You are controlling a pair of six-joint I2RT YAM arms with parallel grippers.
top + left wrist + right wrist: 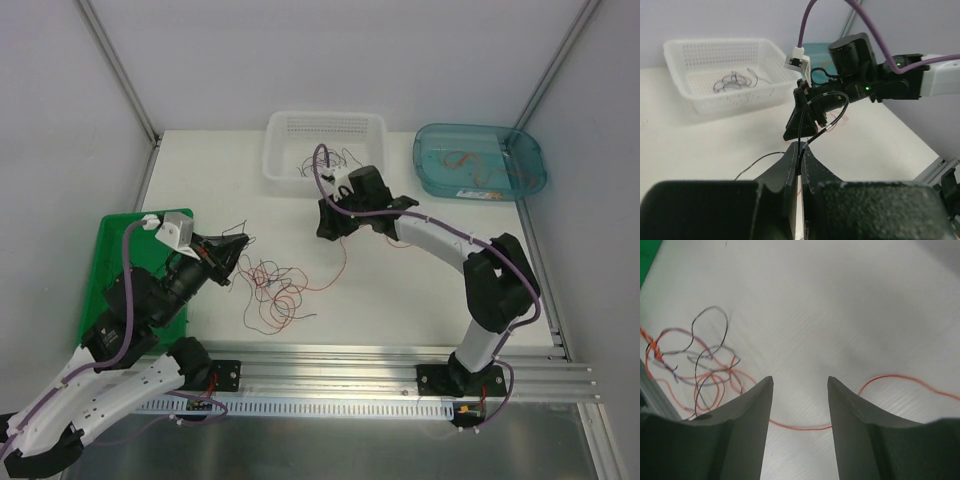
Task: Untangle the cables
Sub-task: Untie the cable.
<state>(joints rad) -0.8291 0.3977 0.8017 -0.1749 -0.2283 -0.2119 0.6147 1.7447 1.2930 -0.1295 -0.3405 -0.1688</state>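
While the left gripper (800,154) is reaching out over the white surface (420,290), its fingers are pressing together on a thin black wire (847,104). That wire is arching up from the tips in a loop and curling back down toward them. The main tangle of cables (275,290) is lying on the surface just in front of that gripper, between the two arms, as loose curls of red-orange and black. The right gripper (800,382) is hanging low over the middle of the surface, its fingers standing apart with nothing between them. One orange strand (895,376) is running across the surface beneath that gap, and the tangle is showing off to the left of its wrist view. At the back, a white mesh basket (326,116) is holding a few dark wires, and a teal tray (530,150) in the far right corner is holding some orange ones. A green bin (105,270) is standing at the left edge, partly under the left arm.
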